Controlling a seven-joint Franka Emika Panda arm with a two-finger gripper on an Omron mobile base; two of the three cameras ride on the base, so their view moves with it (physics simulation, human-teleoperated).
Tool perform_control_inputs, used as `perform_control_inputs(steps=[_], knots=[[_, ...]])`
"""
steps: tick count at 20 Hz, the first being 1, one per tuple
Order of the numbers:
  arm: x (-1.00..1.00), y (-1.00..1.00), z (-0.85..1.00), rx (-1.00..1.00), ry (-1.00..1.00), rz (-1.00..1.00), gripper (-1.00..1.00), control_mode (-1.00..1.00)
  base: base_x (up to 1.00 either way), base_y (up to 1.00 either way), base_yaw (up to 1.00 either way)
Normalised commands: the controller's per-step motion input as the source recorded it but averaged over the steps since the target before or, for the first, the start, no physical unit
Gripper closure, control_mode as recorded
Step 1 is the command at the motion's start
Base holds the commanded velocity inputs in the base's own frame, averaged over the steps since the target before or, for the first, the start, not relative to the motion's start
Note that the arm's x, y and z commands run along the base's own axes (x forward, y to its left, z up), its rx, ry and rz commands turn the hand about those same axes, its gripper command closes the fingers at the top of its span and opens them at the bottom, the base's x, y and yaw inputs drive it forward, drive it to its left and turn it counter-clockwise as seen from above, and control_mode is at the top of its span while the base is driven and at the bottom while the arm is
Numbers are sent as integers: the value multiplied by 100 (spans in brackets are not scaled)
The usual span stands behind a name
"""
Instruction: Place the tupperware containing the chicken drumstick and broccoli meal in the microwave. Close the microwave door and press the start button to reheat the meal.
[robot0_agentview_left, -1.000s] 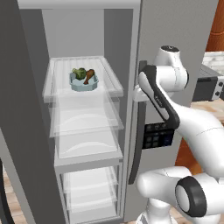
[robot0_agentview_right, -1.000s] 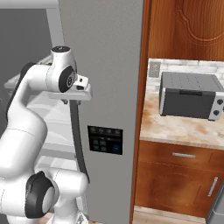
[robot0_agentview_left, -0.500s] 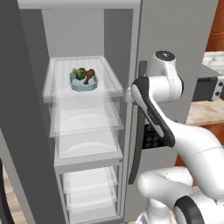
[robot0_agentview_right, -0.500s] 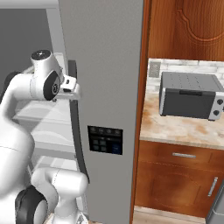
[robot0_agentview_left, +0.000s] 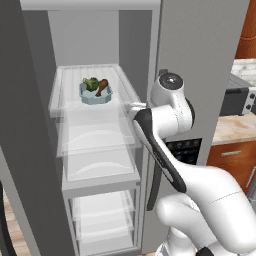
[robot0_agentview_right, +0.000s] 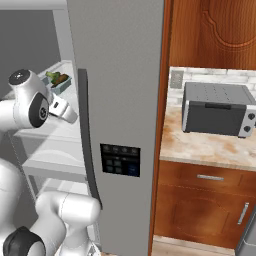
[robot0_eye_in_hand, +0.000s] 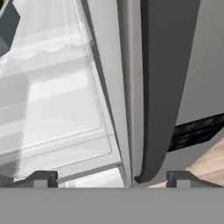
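The pale blue-green tupperware (robot0_agentview_left: 95, 94) sits on the top shelf of the open fridge, holding the brown chicken drumstick (robot0_agentview_left: 102, 87) and the green broccoli (robot0_agentview_left: 90, 83). From the right base view the tupperware (robot0_agentview_right: 59, 83) shows just above the arm's gripper. My gripper (robot0_agentview_left: 135, 106) hangs at the right edge of the fridge opening, to the right of and slightly below the tub, apart from it. In the hand view my gripper (robot0_eye_in_hand: 111, 178) is open, its tips wide apart with nothing held. The microwave and its door are out of view.
The grey fridge door (robot0_agentview_right: 120, 75) stands close at the gripper's right, with its dark bar handle (robot0_eye_in_hand: 159, 87) and a control panel (robot0_agentview_right: 120, 160). Clear shelves (robot0_agentview_left: 97, 145) lie below the tub. A grey toaster oven (robot0_agentview_right: 217, 109) sits on the counter (robot0_agentview_right: 200, 147).
The arm has swung left from the fridge door handle toward the fridge opening, and the jaws have spread wider. The tub has not moved.
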Motion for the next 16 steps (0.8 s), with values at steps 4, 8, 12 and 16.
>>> perform_control_inputs(steps=[4,8,12,16], knots=[[-9,51,0,22,-5,-25,-100,-100,0,0,0],[-3,39,1,27,-2,-14,-100,-100,0,0,0],[0,28,15,17,0,-3,-100,-100,0,0,0],[9,26,22,12,0,0,-100,-100,0,0,0]])
